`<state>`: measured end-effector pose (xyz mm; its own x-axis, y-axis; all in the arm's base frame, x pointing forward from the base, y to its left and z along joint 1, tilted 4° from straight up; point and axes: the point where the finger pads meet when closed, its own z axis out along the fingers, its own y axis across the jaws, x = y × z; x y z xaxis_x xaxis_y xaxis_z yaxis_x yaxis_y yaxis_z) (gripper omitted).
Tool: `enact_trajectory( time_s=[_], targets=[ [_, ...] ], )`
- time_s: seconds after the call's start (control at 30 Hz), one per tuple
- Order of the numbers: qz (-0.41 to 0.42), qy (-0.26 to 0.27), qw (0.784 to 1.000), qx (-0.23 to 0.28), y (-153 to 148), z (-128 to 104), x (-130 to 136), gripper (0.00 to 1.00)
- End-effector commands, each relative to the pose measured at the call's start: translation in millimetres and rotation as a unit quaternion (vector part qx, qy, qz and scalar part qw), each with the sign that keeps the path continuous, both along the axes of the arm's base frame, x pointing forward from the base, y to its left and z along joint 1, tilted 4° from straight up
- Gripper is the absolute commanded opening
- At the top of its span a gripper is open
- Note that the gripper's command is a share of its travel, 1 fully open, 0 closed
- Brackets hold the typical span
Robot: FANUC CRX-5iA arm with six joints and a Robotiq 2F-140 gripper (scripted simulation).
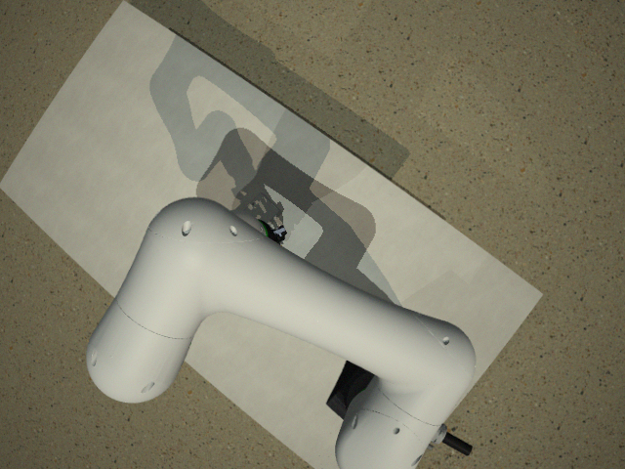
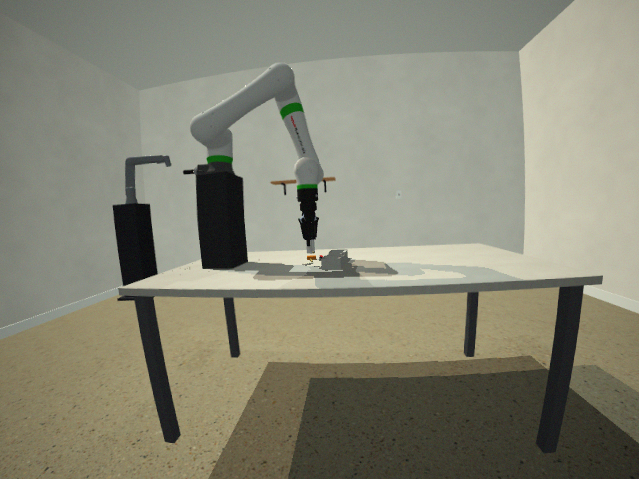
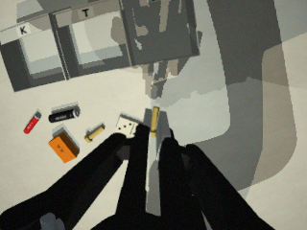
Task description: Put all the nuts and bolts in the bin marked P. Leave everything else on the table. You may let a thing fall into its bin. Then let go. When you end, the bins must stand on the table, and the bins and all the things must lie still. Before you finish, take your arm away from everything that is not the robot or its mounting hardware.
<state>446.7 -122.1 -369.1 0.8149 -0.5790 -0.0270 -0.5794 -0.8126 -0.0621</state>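
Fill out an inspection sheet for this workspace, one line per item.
Surface: pale table, arm shadows across it.
Job's things: brass bolt between the gripper fingers; second brass piece lying loose; bin P nothing seen inside.
Clutter: bins T and K, die, orange block, black cylinder, red piece.
Gripper: shut on the bolt.
Cables: nothing seen.
Surroundings: black pedestals, wall shelf.

Top view: mounted overhead, aimed straight down; worktop (image 1: pixel 75 151) seen set diagonally, arm (image 1: pixel 262 287) filling lower frame. Exterior view: placed low at room level, well back, aimed across worktop (image 2: pixel 464 280) toward arm (image 2: pixel 302 139). Wrist view: carried behind gripper (image 3: pixel 153 148), aimed down, close. Worktop shared by all three views.
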Motion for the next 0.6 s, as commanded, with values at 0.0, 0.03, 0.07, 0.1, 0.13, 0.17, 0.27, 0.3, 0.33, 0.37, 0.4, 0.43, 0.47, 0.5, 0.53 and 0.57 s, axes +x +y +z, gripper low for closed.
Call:
enact_trajectory(
  time_s=[0.0,0.03,0.07,0.1,0.13,0.17,0.27,0.3,0.33,0.37,0.4,0.43,0.47,0.5,0.53,0.57],
  targets=[
    [0.000,0.000,1.000,0.000,-0.1,0.1,0.1,0.06],
    [0.000,0.000,1.000,0.000,-0.1,0.1,0.1,0.06],
    [0.000,0.000,1.000,0.000,-0.1,0.1,0.1,0.06],
    [0.000,0.000,1.000,0.000,-0.4,4.1,0.1,0.06],
    [0.000,0.000,1.000,0.000,-0.7,8.1,0.0,0.06],
    [0.000,0.000,1.000,0.000,-0.8,9.5,0.0,0.06],
    [0.000,0.000,1.000,0.000,-3.7,9.4,5.2,0.06],
    [0.000,0.000,1.000,0.000,-6.6,9.3,10.5,0.06],
    [0.000,0.000,1.000,0.000,-9.6,9.2,15.7,0.06],
    [0.000,0.000,1.000,0.000,-12.1,9.1,20.2,0.06],
    [-0.025,0.002,1.000,0.000,-15.0,9.0,25.4,0.06],
    [-0.050,0.003,0.999,0.001,-18.0,8.8,30.7,0.06],
    [-0.075,0.005,0.997,0.001,-20.9,8.7,35.9,0.06],
    [-0.075,0.005,0.997,0.001,-20.9,8.7,35.9,0.06],
    [-0.075,0.005,0.997,0.001,-20.9,8.7,35.9,0.06],
    [-0.100,0.007,0.995,0.001,-23.9,8.6,41.1,0.06]
  ],
)
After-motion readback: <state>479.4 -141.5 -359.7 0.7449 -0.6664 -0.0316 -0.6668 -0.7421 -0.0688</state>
